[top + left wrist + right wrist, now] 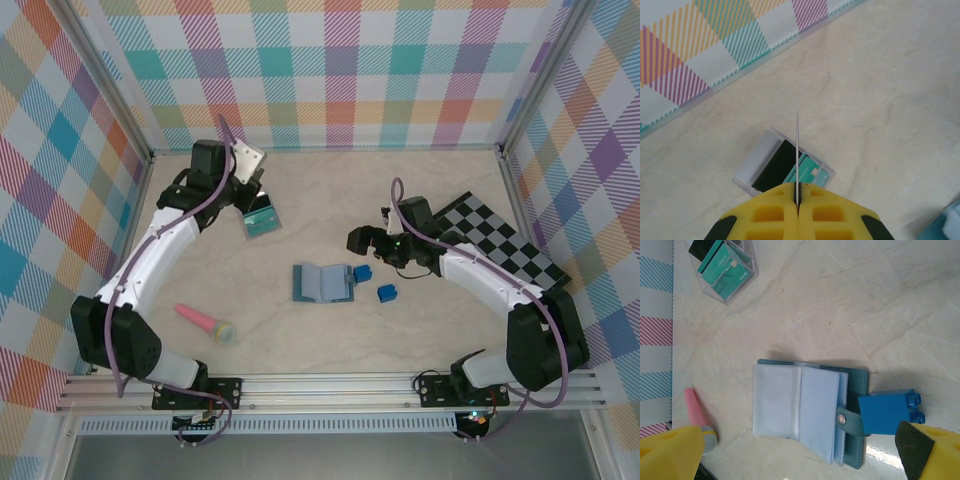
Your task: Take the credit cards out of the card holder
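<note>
The card holder lies open near the middle of the table, its two panels spread like a book with pale translucent sleeves facing up and its snap tab on the right panel. One blue cube touches the holder's right edge, and a second blue cube sits just beside it. The right tool hovers over this spot with its fingers spread wide, one on each side of the holder in the wrist view. Well apart, toward the far left, the left tool is pressed together on a thin card – seen edge-on as an upright line – above a clear box. A teal-green card and a black card lie inside that box. A pink-handled object rests on the near left, and a checkerboard lies at the right.
</note>
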Motion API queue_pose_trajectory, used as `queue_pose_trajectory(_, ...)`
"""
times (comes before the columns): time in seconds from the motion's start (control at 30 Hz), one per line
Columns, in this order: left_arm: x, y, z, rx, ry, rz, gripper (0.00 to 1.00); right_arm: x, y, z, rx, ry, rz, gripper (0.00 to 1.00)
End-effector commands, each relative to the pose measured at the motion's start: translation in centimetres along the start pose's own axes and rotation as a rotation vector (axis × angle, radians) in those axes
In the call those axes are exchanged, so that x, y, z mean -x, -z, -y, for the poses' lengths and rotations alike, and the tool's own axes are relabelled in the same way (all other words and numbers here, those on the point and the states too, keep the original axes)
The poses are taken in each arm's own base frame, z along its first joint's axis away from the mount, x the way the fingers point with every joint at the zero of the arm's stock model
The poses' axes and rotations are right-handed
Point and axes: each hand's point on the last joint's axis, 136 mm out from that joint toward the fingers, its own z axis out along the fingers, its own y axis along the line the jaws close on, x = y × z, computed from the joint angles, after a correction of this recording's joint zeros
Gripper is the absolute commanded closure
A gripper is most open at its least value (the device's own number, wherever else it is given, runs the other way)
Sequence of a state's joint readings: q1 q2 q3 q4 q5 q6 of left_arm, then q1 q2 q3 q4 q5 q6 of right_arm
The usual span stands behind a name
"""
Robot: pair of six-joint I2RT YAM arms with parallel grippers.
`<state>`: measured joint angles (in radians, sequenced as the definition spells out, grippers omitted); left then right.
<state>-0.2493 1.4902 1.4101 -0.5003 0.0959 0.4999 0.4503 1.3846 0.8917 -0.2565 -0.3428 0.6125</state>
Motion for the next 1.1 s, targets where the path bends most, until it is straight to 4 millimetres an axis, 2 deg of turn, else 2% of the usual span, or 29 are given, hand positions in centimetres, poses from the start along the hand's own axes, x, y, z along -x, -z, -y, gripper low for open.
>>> queue_pose_trajectory(0.0, -0.8, -2.2, -0.1, -0.105, -0.208, -0.025, 1.0, -0.7, 0.3, -0.2, 0.027, 0.011, -0.027, 0.0)
queue_pose_trajectory(0.2, -2.4, -5.9, -1.9, -0.168, -0.289, -0.099, 1.0, -0.8, 0.7, -0.2, 0.022, 0.007, -0.021, 0.0)
queue_pose_trajectory(0.37, -4.7, -8.8, -1.7, -0.242, -0.388, -0.195, 1.0, -1.0, 0.7, 0.1, 0.009, -0.006, -0.025, 0.0)
queue_pose_trajectory(0.53, -6.8, -11.2, -2.4, -0.217, -0.416, -0.255, 1.0, -0.6, 0.9, 0.0, -0.002, -0.015, -0.013, 0.0)
queue_pose_trajectory(0.7, -7.9, -12.3, -2.5, -0.221, -0.44, -0.281, 1.0, -0.4, 0.9, -0.2, 0.001, -0.017, -0.016, 0.0)
queue_pose_trajectory(0.9, -8.5, -12.4, -1.5, -0.282, -0.458, -0.291, 1.0, -0.7, 0.8, 0.0, 0.0, -0.023, -0.024, 0.0)
queue_pose_trajectory(1.07, -9.5, -12.9, -2.0, -0.268, -0.479, -0.338, 1.0, -0.8, 0.8, 0.0, 0.004, -0.029, -0.024, 0.0)
